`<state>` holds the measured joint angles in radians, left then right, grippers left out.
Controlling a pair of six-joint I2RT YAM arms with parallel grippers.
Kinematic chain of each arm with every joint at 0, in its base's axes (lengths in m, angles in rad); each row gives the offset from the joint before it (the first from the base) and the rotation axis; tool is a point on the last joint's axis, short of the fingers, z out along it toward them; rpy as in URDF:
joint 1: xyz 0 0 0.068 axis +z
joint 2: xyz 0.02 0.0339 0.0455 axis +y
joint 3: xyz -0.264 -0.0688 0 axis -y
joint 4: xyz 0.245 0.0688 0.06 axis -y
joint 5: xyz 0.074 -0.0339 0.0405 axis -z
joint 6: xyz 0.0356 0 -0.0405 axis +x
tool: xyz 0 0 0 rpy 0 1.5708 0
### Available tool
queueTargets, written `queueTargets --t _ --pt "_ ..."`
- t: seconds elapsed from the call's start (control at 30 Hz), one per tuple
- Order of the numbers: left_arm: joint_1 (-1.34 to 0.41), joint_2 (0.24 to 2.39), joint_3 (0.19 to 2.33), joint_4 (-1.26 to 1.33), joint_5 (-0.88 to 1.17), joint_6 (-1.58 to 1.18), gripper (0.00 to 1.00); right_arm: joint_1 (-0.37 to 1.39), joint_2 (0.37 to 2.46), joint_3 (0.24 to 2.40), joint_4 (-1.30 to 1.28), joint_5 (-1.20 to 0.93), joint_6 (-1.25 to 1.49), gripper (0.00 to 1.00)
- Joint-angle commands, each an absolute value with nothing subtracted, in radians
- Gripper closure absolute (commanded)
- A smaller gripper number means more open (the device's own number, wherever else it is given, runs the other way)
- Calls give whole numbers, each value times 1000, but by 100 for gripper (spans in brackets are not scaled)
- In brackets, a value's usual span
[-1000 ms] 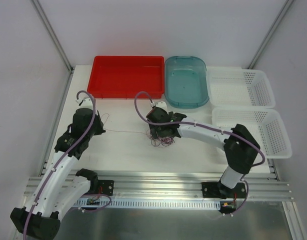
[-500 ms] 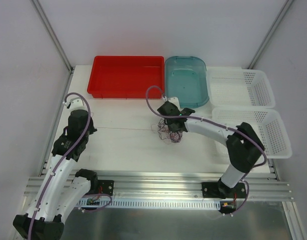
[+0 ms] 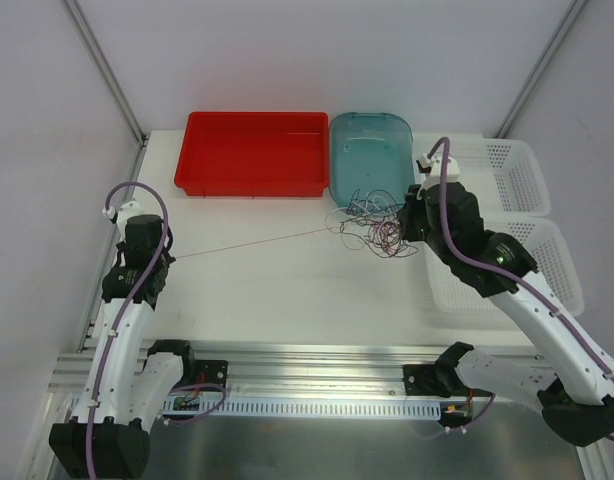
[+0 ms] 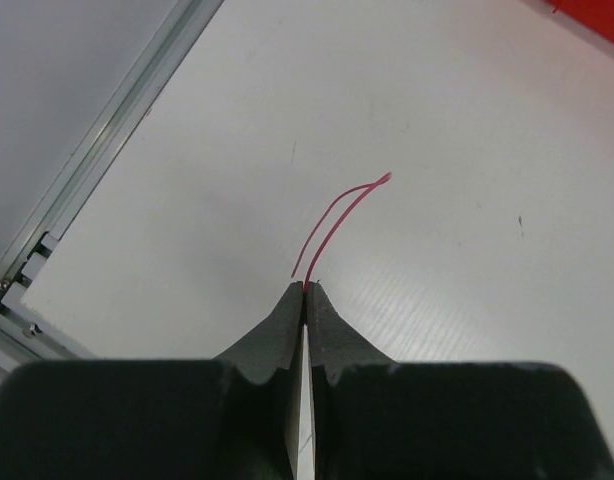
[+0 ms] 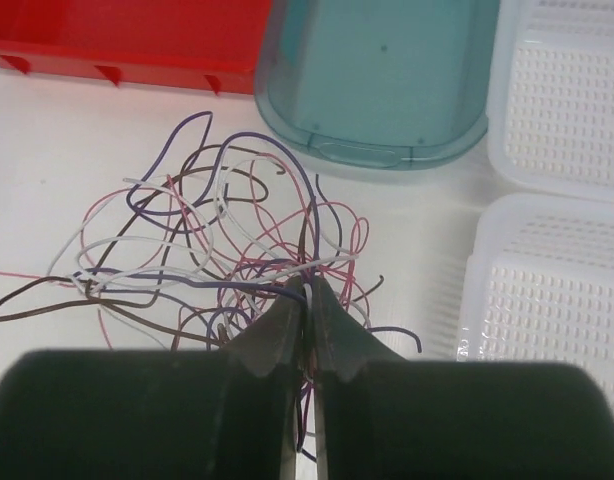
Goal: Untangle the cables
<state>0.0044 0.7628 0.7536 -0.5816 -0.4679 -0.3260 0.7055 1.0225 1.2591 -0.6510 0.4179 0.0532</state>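
Cables [image 3: 372,225] hang in a messy bunch above the white table [image 3: 267,290], over on the right side. The left gripper [image 4: 305,290] is squeezed tight on one red strand [image 4: 332,225]. This strand runs straight across to the bunch. The right gripper [image 5: 307,292] is pinching wires in the bunch. Just behind the bunch sit a blue tub [image 3: 372,165] and a red tray [image 3: 252,150].

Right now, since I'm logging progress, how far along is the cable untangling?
Done: nothing lies fully separated. In hand: the left gripper is shut on one thin red wire strand, stretched taut toward the bundle of thin white, purple, pink and brown wires, which the right gripper pinches. Left: freeing that strand and all the others looped in the bundle.
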Motion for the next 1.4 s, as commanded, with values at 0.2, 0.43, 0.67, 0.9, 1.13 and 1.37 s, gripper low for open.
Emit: queueTargets --t 0.2,0.43,0.67,0.9,1.13,1.37 --pt "34 830 782 -563 -266 -319 100 727 1061 1092 -517 126 116 93" --pt "34 882 784 -529 -86 -290 97 850 1293 997 -365 176 221 77" --pt "32 838 735 -457 162 -265 49 881 1324 1019 -429 244 215 56" --pt "-104 762 696 -436 359 -310 19 879 1234 977 -460 255 160 47" --pt "-426 723 548 -248 289 -637 18 879 1200 928 -434 152 40 47" --pt "-736 905 503 -45 60 -776 19 881 1270 933 -391 -24 -100 50"
